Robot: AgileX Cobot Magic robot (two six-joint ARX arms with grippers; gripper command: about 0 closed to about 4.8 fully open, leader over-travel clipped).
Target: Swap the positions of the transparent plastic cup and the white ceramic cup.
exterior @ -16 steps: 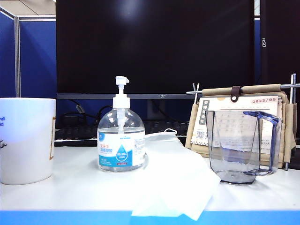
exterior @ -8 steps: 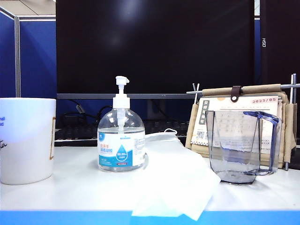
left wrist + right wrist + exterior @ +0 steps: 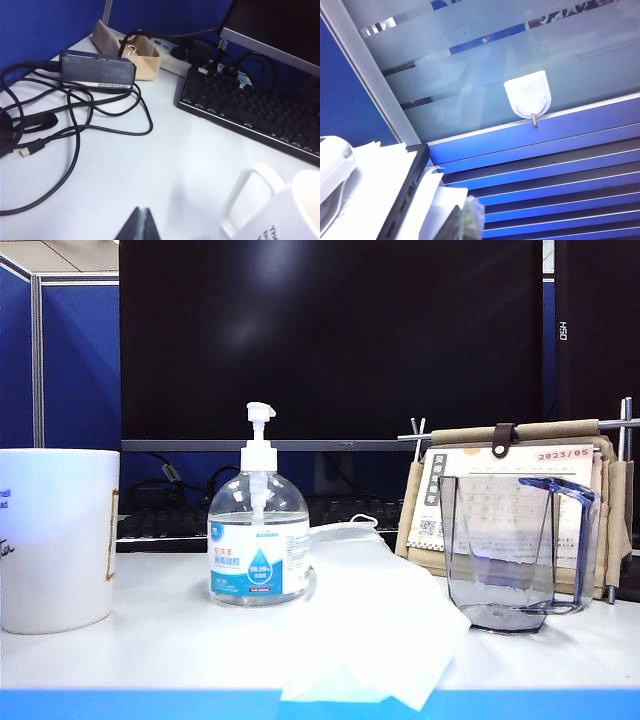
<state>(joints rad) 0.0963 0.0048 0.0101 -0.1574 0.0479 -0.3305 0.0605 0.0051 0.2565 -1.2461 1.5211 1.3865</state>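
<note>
- Nearest in the exterior view, at the front edge of the white tabletop (image 3: 150, 650): flat white tissue sheet (image 3: 375, 635), one corner hanging past the blue front strip.
- Just behind and left of the tissue: clear pump bottle with blue label and white pump head (image 3: 259, 530), upright.
- Far left, partly cut off by the frame edge: large opaque white ceramic cup (image 3: 55, 538) with a thin brown rectangular outline, upright, well apart from the bottle.
- Far right: see-through grey-blue faceted plastic cup (image 3: 512, 552), upright, handle turned to the right, touching nothing but the tabletop.
- Directly behind that cup: beige fabric desk organiser holding a paper calendar (image 3: 520, 475).
- Further back: black keyboard (image 3: 330, 508) beneath a dark monitor (image 3: 330, 340).
- In the left wrist view: left hand (image 3: 139, 226), fingers pressed together and empty, low over the tabletop beside the handled white ceramic cup (image 3: 280, 210); beyond, black cables (image 3: 75, 115) and a dark power adapter (image 3: 97, 70).
- In the right wrist view: right hand (image 3: 467, 220), fingers together, holding nothing, aimed at a blue slatted partition (image 3: 560, 180) bearing a white adhesive hook (image 3: 529, 95).
</note>
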